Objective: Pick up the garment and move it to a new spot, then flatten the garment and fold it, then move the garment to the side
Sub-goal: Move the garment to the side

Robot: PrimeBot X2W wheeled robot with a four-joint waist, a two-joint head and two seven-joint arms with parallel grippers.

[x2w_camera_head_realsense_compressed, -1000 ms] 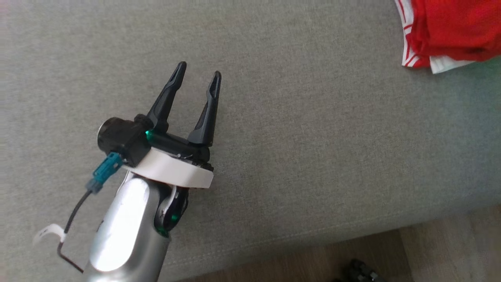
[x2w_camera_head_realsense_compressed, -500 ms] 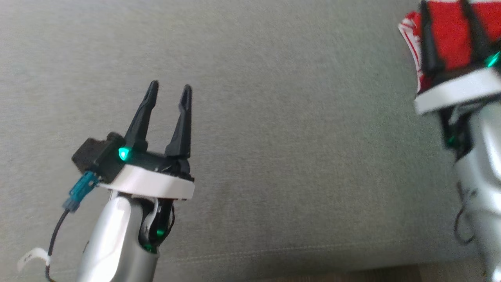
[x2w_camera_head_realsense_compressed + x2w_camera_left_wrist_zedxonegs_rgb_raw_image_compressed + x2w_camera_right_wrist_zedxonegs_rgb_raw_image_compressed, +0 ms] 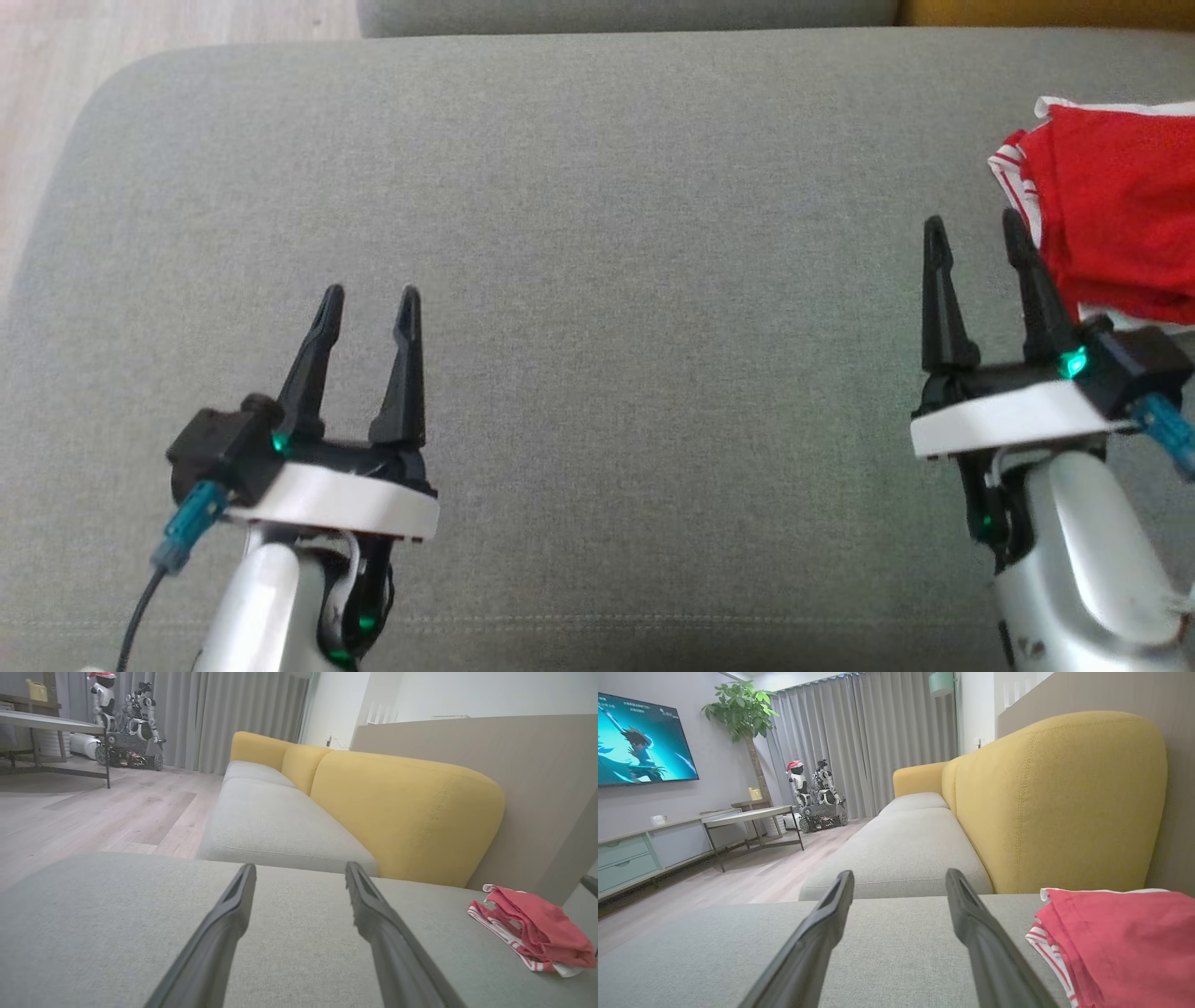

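Observation:
The garment (image 3: 1111, 224) is red with white striped trim and lies folded in a pile at the right end of the grey cushion (image 3: 597, 233). It also appears as a red pile (image 3: 532, 926) at the right of the left wrist view, and as folded red cloth (image 3: 1120, 942) at the lower right of the right wrist view. My right gripper (image 3: 976, 233) stands open just left of the garment, with nothing between its fingers. Over the cushion's left half my left gripper (image 3: 369, 303) is open and holds nothing.
A second grey seat (image 3: 275, 826) and yellow backrests (image 3: 402, 812) lie beyond the cushion. Wooden floor (image 3: 93, 812) lies to the left, with a low table (image 3: 747, 816), a cabinet (image 3: 630, 858), a TV, a plant and parked robots farther off.
The head camera has swung, so the whole picture shifted and the cushion's far edge came into view. The right gripper has come back off the garment, open and empty. Both grippers now stand low in the view.

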